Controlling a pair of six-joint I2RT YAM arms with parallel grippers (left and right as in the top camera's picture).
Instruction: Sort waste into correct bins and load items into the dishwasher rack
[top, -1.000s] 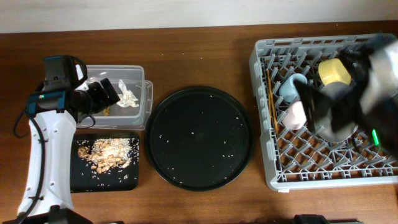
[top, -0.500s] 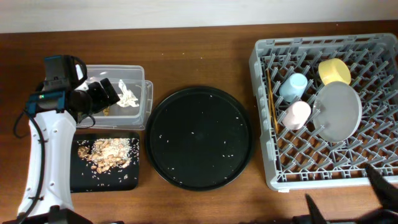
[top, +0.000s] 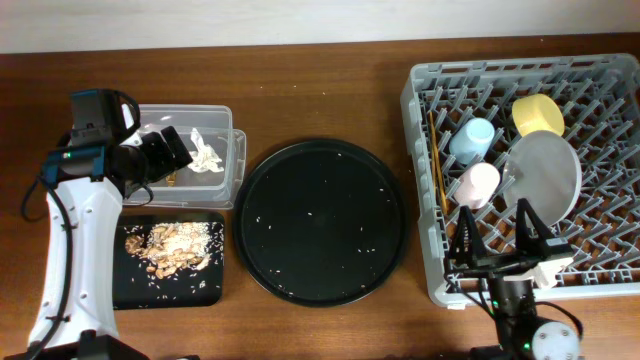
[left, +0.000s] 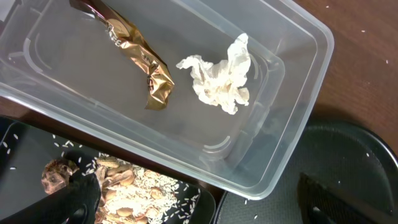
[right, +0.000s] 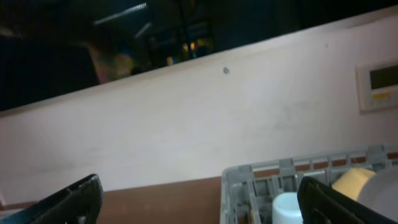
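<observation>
L arm (top: 72, 235) is reaching up the left side, wrist bending inward, L gripper (top: 176, 150) hanging w/ jaws wide apart, gripping nothing. R arm (top: 520, 315) is dropping fast at near edge, R gripper (top: 495, 225) pointing away, fingers spreading wide, empty.

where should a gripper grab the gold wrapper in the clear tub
Probably pinch the gold wrapper across its narrow middle, coming straight down from above. It lies flat as a long crinkled strip on the floor of the clear tub, whose walls block a side approach. The tissue lies apart from it.
</observation>
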